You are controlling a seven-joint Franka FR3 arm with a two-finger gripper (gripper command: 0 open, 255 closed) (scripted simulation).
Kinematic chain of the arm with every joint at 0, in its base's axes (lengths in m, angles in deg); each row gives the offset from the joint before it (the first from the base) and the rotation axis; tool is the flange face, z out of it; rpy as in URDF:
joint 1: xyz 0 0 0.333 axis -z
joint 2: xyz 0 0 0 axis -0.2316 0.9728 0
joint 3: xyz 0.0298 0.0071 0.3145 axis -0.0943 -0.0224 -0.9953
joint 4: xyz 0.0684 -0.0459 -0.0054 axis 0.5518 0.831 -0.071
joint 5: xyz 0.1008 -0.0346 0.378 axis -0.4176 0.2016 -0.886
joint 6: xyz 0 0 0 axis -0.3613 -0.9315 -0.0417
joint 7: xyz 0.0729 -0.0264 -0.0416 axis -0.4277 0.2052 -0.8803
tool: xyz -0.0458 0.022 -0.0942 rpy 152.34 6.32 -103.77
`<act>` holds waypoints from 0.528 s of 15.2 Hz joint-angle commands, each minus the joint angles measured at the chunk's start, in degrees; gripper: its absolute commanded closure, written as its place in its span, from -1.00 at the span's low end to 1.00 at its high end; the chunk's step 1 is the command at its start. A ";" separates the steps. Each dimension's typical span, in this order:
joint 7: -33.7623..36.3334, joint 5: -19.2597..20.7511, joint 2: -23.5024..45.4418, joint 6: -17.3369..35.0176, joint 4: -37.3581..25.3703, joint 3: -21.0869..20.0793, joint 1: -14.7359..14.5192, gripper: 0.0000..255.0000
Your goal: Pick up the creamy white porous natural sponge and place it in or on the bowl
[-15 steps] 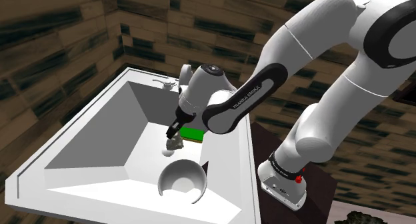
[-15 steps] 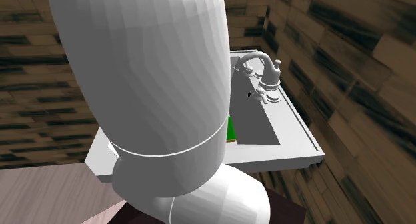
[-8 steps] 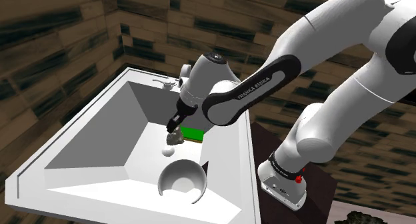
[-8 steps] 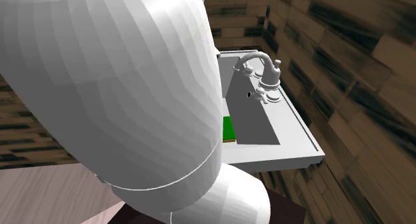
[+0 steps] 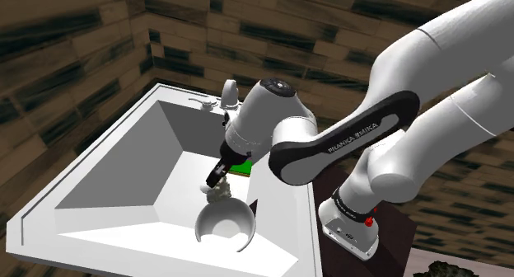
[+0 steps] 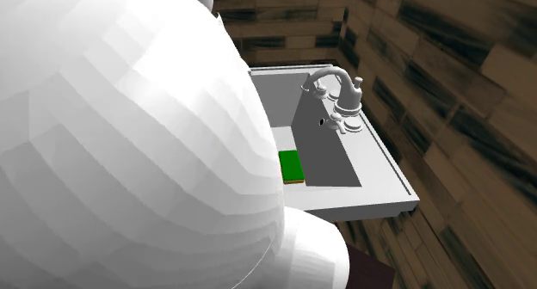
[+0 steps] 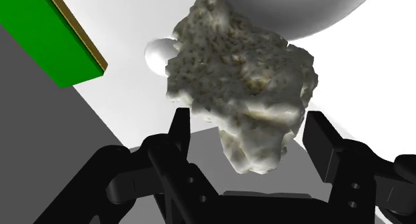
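Holding the pitted, grey-cream sponge [image 7: 240,89] between the fingers [image 7: 181,132], closed part-way onto its lower lobe and leaving most of the bulk jutting past the tips. Hangs inside the white sink [image 5: 123,172], just above the far rim of the white bowl [image 5: 235,227] and not yet over its hollow; cannot tell whether touching that rim.

Hazards, as judged:
- Grips only a narrow, uneven part of a soft body: liable to slip or twist out under a quick swing.
- If let go from this spot, likely to strike the rim and tumble onto the sink floor, near the small white rounded object [image 7: 157,56].
- Bowl appears tipped rather than level: prone to rock or slide if knocked by the fingers on the way down.
- Green-topped pad [image 7: 53,36] well apart; no concern.

Calls for a short advance over the hollow before opening.
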 commanded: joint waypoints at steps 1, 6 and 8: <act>3.05 -0.75 -2.00 -1.40 0.34 -2.03 -1.50 1.00; 8.64 -0.88 -2.58 -1.02 0.93 -6.55 -2.76 1.00; 9.52 0.15 -0.83 1.15 1.40 -7.64 -1.72 1.00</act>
